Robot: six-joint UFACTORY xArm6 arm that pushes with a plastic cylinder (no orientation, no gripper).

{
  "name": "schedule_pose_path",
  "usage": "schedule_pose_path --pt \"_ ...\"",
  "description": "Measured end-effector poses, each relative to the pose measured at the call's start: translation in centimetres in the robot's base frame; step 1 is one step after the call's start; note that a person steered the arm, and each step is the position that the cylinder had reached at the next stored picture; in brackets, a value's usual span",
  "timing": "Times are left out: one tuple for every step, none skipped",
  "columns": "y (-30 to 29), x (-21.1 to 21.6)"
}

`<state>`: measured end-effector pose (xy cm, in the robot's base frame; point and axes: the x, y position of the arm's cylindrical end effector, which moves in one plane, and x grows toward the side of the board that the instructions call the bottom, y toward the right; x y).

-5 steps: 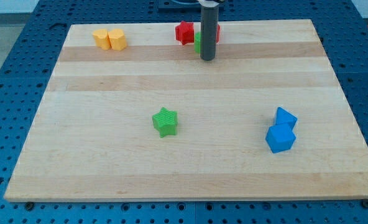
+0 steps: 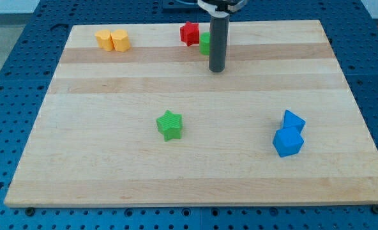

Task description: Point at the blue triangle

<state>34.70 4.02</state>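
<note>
In the camera view, a pale wooden board lies on a blue perforated table; my tip, the lower end of the straight dark rod, stands on the board near its top edge, a little right of the board's middle; the rod ends plainly, with no fingers to open or close, so no grip state can be told. Just to the view's left of the rod, behind it, a small green block shows only in part, its shape unclear; a red block sits just left of that, close to the board's top edge; two yellow blocks touch each other near the board's top left corner. A green star-shaped block rests near the board's middle, well below my tip. The blue triangle lies toward the board's lower right, touching a blue cube just below it; both are well apart from my tip.
</note>
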Motion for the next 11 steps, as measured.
schedule_pose_path --pt "0.5 0.6" --pt "2.0 0.6" --pt "3.1 0.6" --pt "4.0 0.8" --pt "5.1 1.1" --pt "6.1 1.3" --pt "6.7 1.3" --pt "6.9 1.3" --pt "7.0 1.3" --pt "8.1 1.3" --pt "8.5 1.3"
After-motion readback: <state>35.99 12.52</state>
